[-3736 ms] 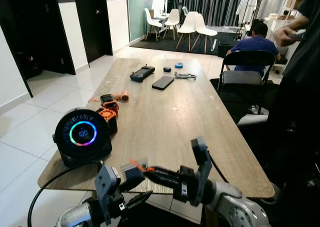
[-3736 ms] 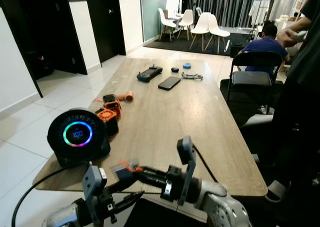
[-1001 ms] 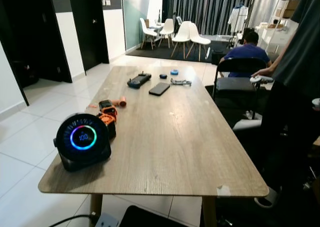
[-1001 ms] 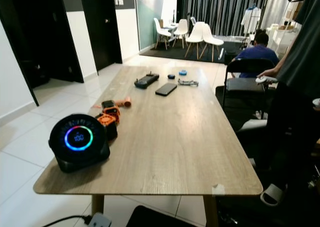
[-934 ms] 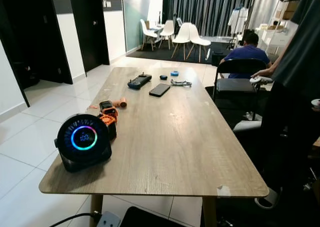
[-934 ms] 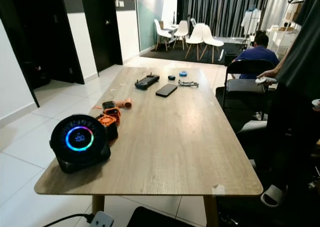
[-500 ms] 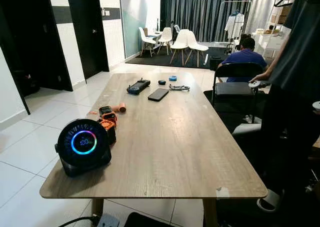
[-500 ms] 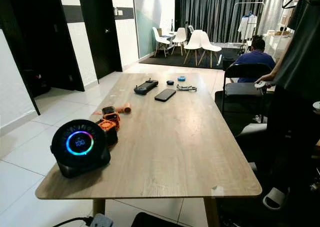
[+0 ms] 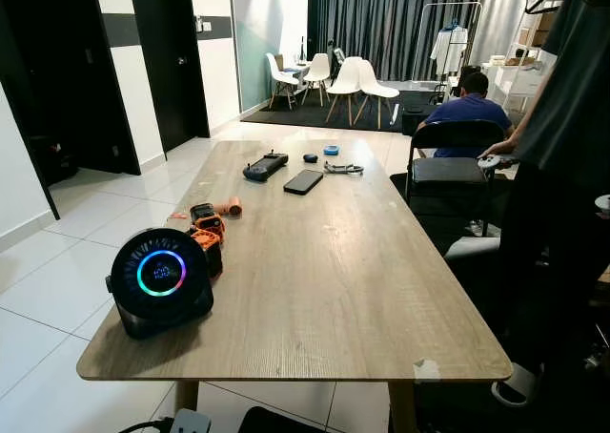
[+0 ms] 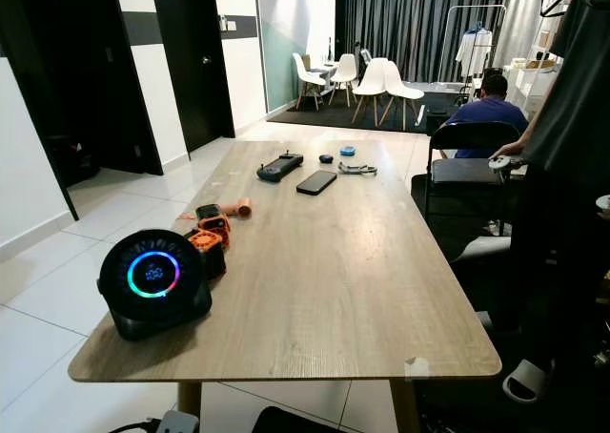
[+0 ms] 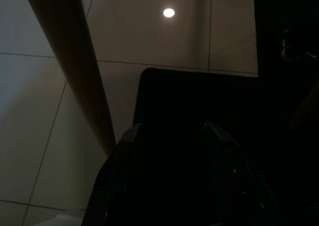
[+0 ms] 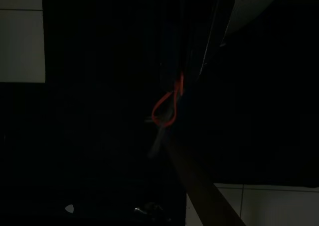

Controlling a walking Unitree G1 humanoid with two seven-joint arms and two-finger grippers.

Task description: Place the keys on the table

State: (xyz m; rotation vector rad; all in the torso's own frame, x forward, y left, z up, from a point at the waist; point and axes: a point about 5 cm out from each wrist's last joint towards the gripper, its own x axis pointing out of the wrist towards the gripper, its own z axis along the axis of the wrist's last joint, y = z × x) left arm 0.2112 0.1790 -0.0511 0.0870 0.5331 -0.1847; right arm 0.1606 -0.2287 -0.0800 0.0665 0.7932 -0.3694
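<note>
A long wooden table [image 9: 324, 271] stood on pale floor tiles. At its near left corner sat a round black speaker [image 9: 160, 282] with a glowing ring, an orange-and-black tool [image 9: 204, 225] just beyond it. Toward the far end lay a controller [image 9: 264, 166], a dark phone [image 9: 303, 181] and a small blue disc [image 9: 330, 150].

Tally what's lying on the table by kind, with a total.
Round black speaker with glowing ring: 1
Orange-and-black gadgets: 2
Small orange tool: 1
Black controller: 1
Black phone: 1
Small round items, one dark, one blue: 2
Grey strap-like item: 1
Total: 9
</note>
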